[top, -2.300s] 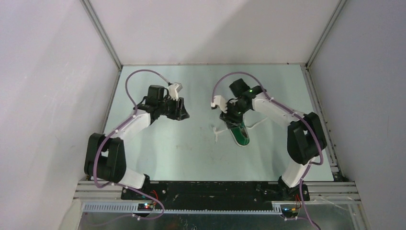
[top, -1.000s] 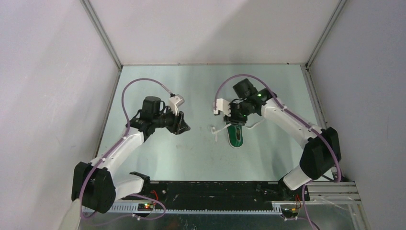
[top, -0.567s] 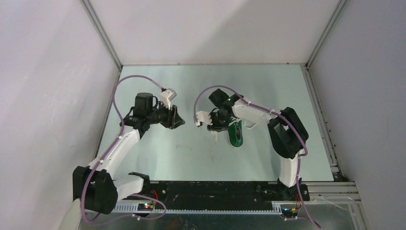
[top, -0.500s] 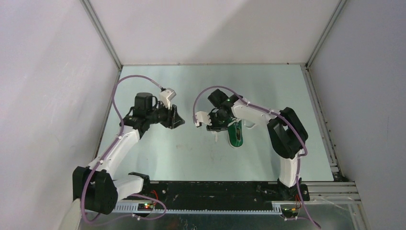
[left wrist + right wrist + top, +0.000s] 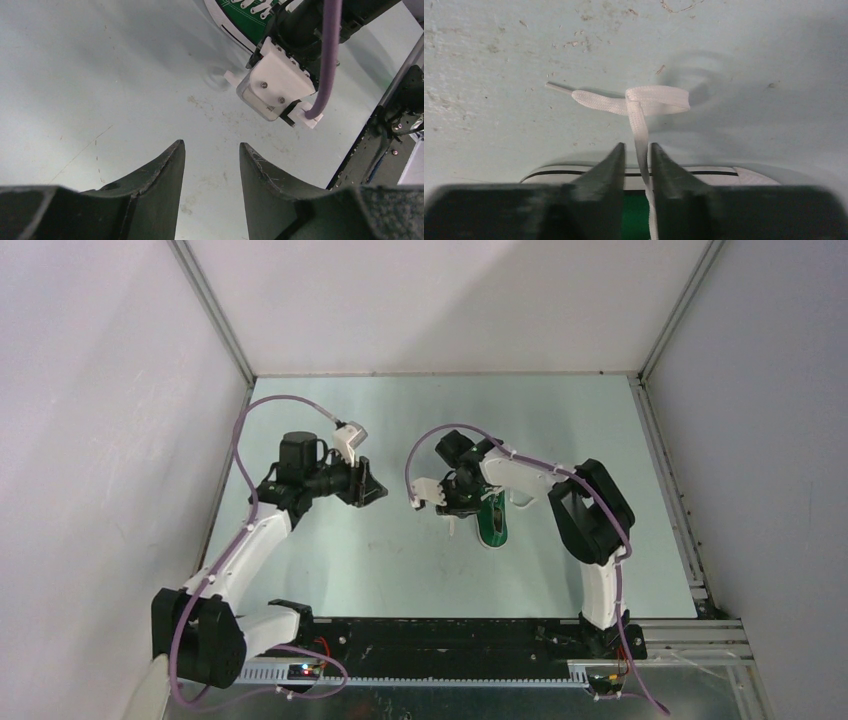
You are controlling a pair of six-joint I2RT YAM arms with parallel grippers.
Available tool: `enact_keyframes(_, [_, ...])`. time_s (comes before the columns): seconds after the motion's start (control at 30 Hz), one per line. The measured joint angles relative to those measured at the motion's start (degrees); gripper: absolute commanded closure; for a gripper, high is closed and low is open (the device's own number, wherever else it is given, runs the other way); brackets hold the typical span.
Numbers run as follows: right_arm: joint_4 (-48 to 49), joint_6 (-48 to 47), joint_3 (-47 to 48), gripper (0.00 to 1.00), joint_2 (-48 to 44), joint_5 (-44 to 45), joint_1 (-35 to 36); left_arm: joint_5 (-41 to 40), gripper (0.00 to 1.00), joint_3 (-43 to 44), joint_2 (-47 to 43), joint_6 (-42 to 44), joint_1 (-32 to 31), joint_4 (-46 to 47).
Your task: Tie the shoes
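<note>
White lace (image 5: 638,120) of the green sneaker (image 5: 493,525) runs between narrowly parted right fingers (image 5: 610,167); left fingers (image 5: 162,172) gape empty.

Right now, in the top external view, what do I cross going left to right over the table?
left black gripper → right black gripper → small green canvas sneaker with white laces

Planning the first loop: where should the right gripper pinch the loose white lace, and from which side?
Grip the lace on its straight run between folded end and sneaker, coming from over the sneaker: that stretch lines up between the fingers of the right gripper.
</note>
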Motion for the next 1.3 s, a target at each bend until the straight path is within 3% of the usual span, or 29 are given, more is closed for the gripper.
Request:
enact_keyframes(0.03, [-0.1,0.0,0.0,0.9,0.1,0.2,0.0,0.3,0.5,0.0,0.1,0.0,0.0,0.3])
enact_keyframes(0.13, [-0.5,0.3,0.5,1.0,0.7,0.5,0.0,1.5,0.51,-0.2,0.3,0.5,0.0,1.7])
enact_keyframes(0.37, [-7.0,3.2,7.1,1.0,0.7,-7.9,-3.4,3.8,0.51,-3.6,1.1,8.7,-3.9,6.6])
enact_keyframes(0.57, [-12.6,8.6,12.5,1.0,0.7,-20.5,-10.8,4.0,0.48,-3.8,8.2,19.3,-12.9,12.2])
enact_keyframes(0.73, [-15.5,12.1,12.7,1.0,0.7,-27.1,-15.0,2.1,0.48,-2.2,16.7,20.1,-19.8,22.1])
enact_keyframes(1.0, [-20.0,13.6,14.1,1.0,0.9,-34.8,-18.4,-2.6,0.49,5.0,26.6,21.5,-24.3,33.2])
enact_keyframes(1.3, [-23.6,13.6,15.7,1.0,2.4,-38.9,-19.5,-1.1,0.54,11.7,28.9,34.1,-25.4,26.6])
